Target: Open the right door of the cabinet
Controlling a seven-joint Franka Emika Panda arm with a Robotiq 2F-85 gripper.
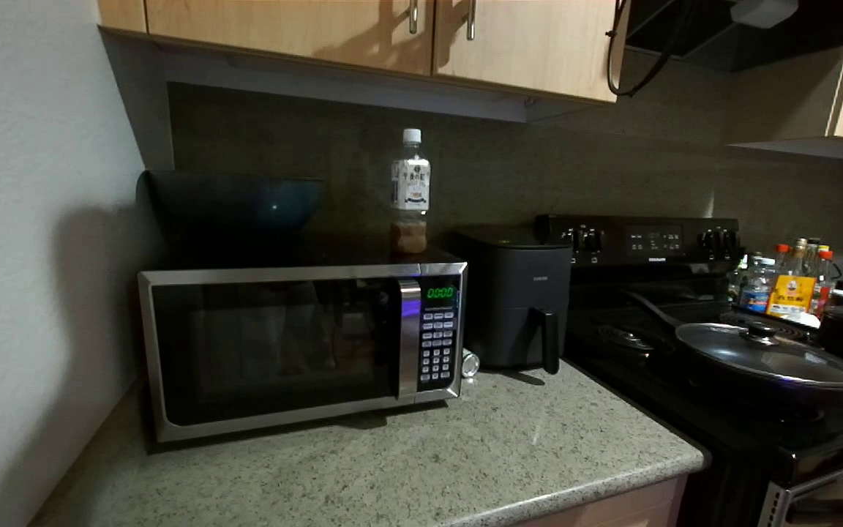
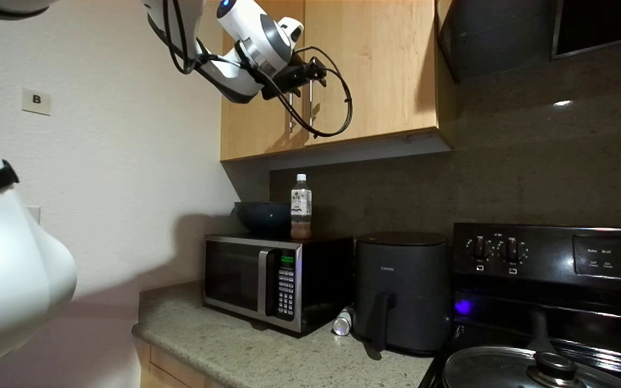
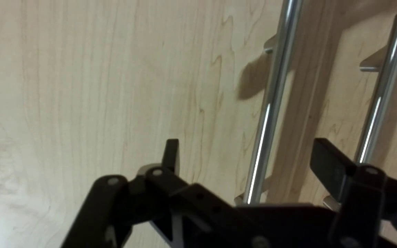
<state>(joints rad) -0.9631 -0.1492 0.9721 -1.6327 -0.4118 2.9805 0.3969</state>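
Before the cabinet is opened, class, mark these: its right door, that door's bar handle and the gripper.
Right cabinet door (image 2: 373, 70): in an exterior view, middle of the wood panel.
Its silver bar handle (image 1: 471, 20): in an exterior view, midway along its visible length.
Gripper (image 3: 246, 146): in the wrist view, midway between its fingertips.

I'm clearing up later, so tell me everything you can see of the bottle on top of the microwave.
The bottle is clear and looks like plastic, with a white cap on and a white label bearing dark print, too small to read. Brownish contents seem to fill its lowest part. It stands upright on the microwave, apart from the dark bowl beside it; only the microwave visibly touches it.
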